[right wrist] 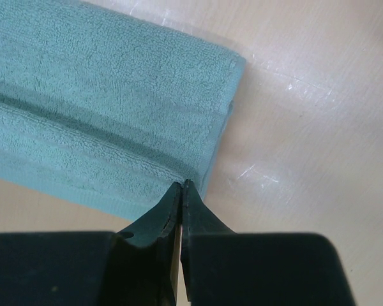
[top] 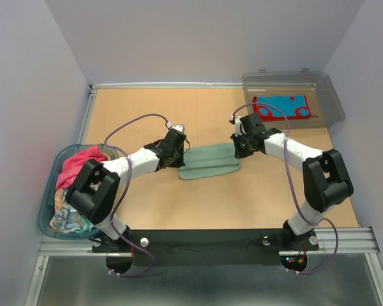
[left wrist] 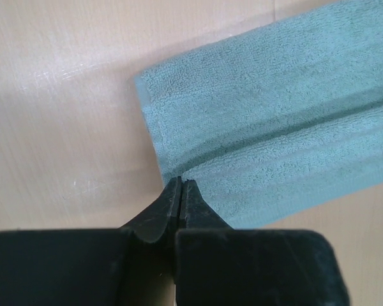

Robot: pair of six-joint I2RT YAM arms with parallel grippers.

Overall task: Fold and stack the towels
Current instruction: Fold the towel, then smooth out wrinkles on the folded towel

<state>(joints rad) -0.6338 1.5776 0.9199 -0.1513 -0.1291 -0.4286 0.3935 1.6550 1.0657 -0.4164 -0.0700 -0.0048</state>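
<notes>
A teal towel [top: 209, 162] lies folded in a long strip at the middle of the table, a crease running along its length. My left gripper [top: 179, 157] is shut on its left end, the tips [left wrist: 180, 183] pinching the towel [left wrist: 274, 115] right where the crease meets the short edge. At the other end my right gripper [top: 237, 150] is shut on the same crease, its tips [right wrist: 182, 185] at the edge of the towel [right wrist: 102, 108]. More towels sit in the tub at the left: a magenta pink one [top: 80, 162] on top and a striped one [top: 67, 218] below.
The blue rectangular tub [top: 46, 191] stands at the table's left edge beside the left arm. A clear grey plastic bin [top: 332, 102] sits at the back right, with a flat blue and red item [top: 282, 107] in it. Grey walls close in the table.
</notes>
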